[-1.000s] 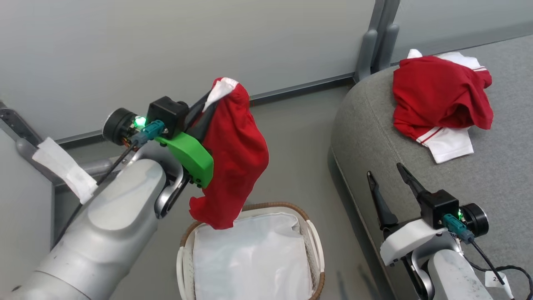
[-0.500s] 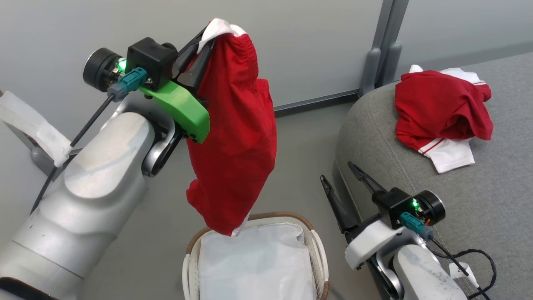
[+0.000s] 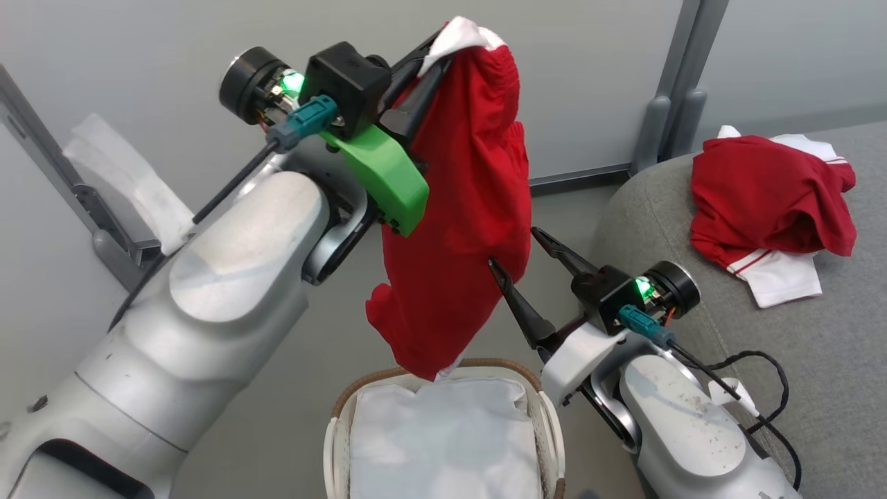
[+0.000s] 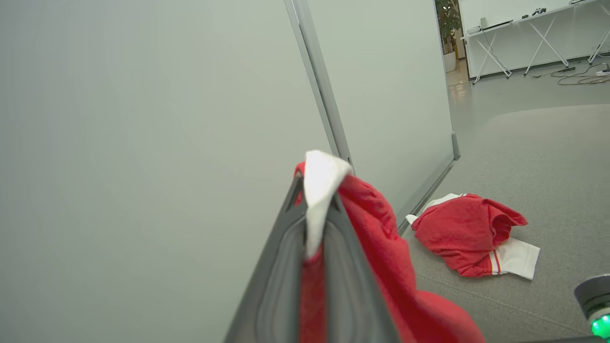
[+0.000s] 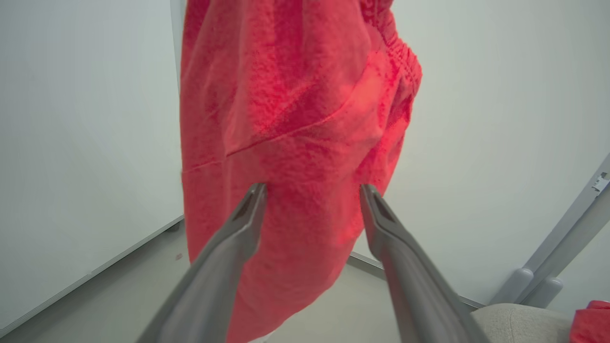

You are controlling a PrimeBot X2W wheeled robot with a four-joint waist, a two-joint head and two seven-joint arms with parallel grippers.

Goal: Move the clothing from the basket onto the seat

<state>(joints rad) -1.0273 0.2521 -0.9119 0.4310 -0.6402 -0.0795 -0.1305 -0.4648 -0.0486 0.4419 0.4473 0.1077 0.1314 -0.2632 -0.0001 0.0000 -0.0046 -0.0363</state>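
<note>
Clothing (image 3: 457,229): red piece, hem at far rim of basket (image 3: 344,405), raised since a second ago. Right tool (image 3: 513,246), fingers spread, empty, has swung in beside its lower half. Left tool (image 3: 433,52) clamps the waistband above. Beyond, second garment (image 3: 769,201) lies on the seat (image 3: 797,333). Transfer looks half done.
</note>
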